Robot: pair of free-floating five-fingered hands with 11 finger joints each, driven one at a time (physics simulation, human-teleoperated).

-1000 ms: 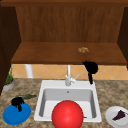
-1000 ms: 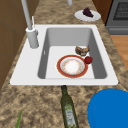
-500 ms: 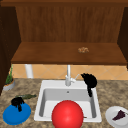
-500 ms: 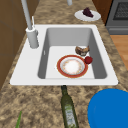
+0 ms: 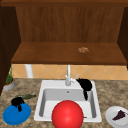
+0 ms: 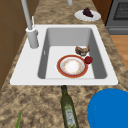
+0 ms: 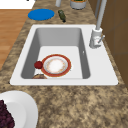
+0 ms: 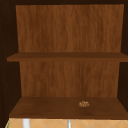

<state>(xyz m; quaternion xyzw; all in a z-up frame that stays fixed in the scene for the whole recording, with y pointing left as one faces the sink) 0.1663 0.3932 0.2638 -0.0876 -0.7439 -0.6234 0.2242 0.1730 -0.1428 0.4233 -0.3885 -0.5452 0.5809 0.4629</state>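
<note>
**Right hand at the sink.** The right hand (image 5: 85,85) hovers over the rear right corner of the sink (image 5: 53,84), just right of the faucet (image 5: 68,76). Its fingers (image 5: 85,95) hang loosely down toward the basin, relaxed rather than clenched, and hold nothing. This is best judged a reach with no contact made. Any grasp in the basin would call for a lower hand and spread fingers. The basin holds a red plate (image 6: 59,68) with a pale centre. A small red fruit (image 6: 88,59) touches its rim, and a brown piece (image 6: 82,50) lies just beyond. From the front, a large red round form (image 5: 67,114) stands at the sink's near edge. The left hand (image 5: 17,101) hangs over a blue plate (image 5: 10,118) on the counter, fingers drooping open. Whether they touch it cannot be told. A bottle (image 6: 69,110) lies behind that plate, its neck toward the sink. On the other side, a white plate (image 6: 79,15) carries a dark purple piece (image 6: 87,11). Above, the shelf (image 8: 50,109) bears one small brown item (image 8: 84,103).
</note>
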